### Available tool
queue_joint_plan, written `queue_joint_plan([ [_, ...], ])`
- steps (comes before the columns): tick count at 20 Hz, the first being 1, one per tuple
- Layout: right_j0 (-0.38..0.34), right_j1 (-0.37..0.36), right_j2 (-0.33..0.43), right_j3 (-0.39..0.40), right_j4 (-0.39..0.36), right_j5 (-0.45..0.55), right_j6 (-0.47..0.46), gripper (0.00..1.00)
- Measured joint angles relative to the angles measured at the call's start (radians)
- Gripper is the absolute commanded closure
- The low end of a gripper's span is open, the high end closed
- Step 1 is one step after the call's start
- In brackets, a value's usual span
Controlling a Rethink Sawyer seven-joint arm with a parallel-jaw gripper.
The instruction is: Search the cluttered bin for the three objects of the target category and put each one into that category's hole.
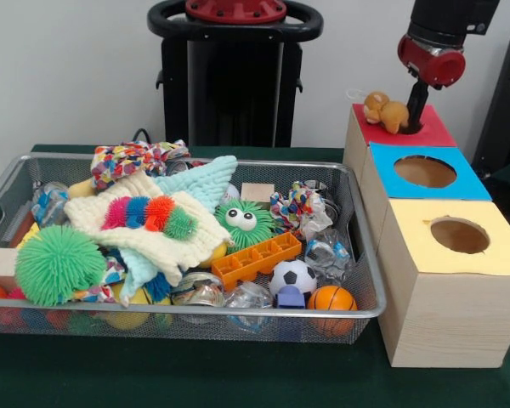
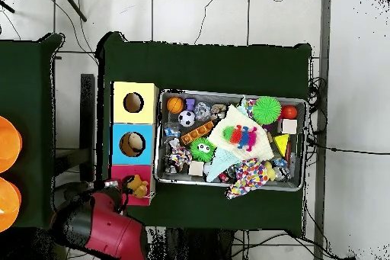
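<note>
Overhead, the blue box (image 2: 116, 143) showed something inside its hole, unseen from the front. Whether the gripper (image 1: 416, 119) clasped the plush toy (image 1: 385, 110) was unclear. Green cloth (image 1: 195, 374) covered the table.

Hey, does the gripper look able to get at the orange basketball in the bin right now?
Probably yes. The orange basketball lies uncovered at the bin's corner nearest the boxes, nothing on top. The arm is over the red box, so it must swing across first.

A dark green cloth (image 1: 238, 374) covers the bench, which stands on a pale tiled floor (image 2: 198, 13) crossed by black cables (image 2: 335, 150), with two orange round objects (image 2: 9, 144) at one edge of the overhead view.
</note>
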Motion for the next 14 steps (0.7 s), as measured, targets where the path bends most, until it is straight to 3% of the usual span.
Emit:
queue_joint_plan([
  [9,-0.011,0.000,0.000,0.000,0.000,0.000,0.000,1.00],
  [10,-0.012,0.000,0.000,0.000,0.000,0.000,0.000,0.00],
  [14,-0.013,0.000,0.002,0.000,0.000,0.000,0.000,0.00],
])
